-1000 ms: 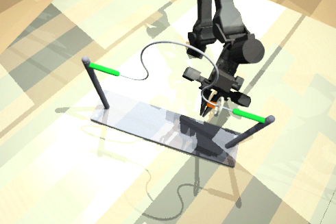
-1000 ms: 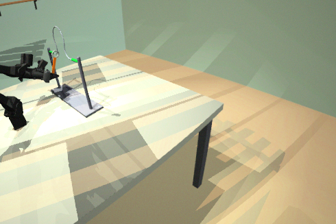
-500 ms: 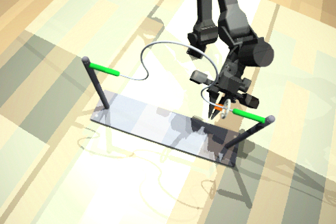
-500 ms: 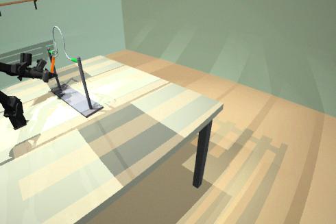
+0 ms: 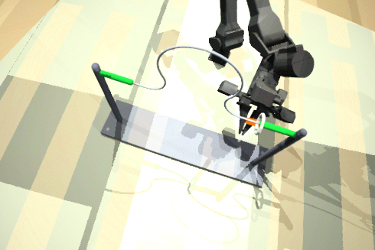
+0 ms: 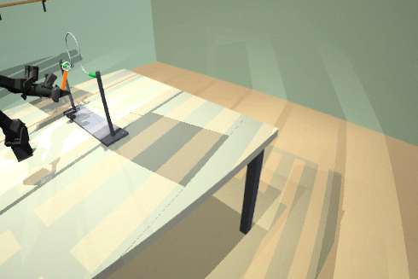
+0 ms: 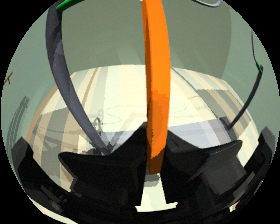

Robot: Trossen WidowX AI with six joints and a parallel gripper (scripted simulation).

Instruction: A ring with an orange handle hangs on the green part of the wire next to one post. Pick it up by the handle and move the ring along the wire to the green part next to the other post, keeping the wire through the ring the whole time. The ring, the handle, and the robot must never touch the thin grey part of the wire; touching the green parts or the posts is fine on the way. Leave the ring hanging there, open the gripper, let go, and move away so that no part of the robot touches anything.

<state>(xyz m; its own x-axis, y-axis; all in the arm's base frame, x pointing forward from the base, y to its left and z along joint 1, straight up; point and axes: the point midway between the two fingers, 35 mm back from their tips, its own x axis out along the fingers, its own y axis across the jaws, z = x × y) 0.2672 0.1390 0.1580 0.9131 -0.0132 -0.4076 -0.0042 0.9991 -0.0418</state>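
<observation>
The ring [image 5: 262, 118] [image 6: 69, 67] encircles the wire at the inner end of the green part [image 5: 281, 129] beside one post [image 5: 273, 153] [image 6: 72, 99] [image 7: 65, 80], right in the top view. Whether it touches the wire is too small to tell. The orange handle [image 5: 251, 121] [image 6: 64, 80] [image 7: 158, 85] hangs below it. My gripper [image 5: 242, 132] [image 6: 65, 93] [image 7: 149, 125] is shut on the handle's lower end. The grey wire [image 5: 191, 47] [image 6: 69, 33] arches to the other green part [image 5: 116, 78] [image 6: 92, 75] [image 7: 259, 67] by the other post [image 5: 109, 97] [image 6: 105, 104] [image 7: 245, 103].
Both posts stand on a dark base plate [image 5: 168, 134] [image 6: 91, 124] [image 7: 200, 134]. The wire's curve rises close beside the gripper body in the top view. A second dark arm-like part [image 5: 228, 38] [image 6: 18, 138] hangs behind the wire. The table edge [image 6: 192, 213] lies beyond the plate.
</observation>
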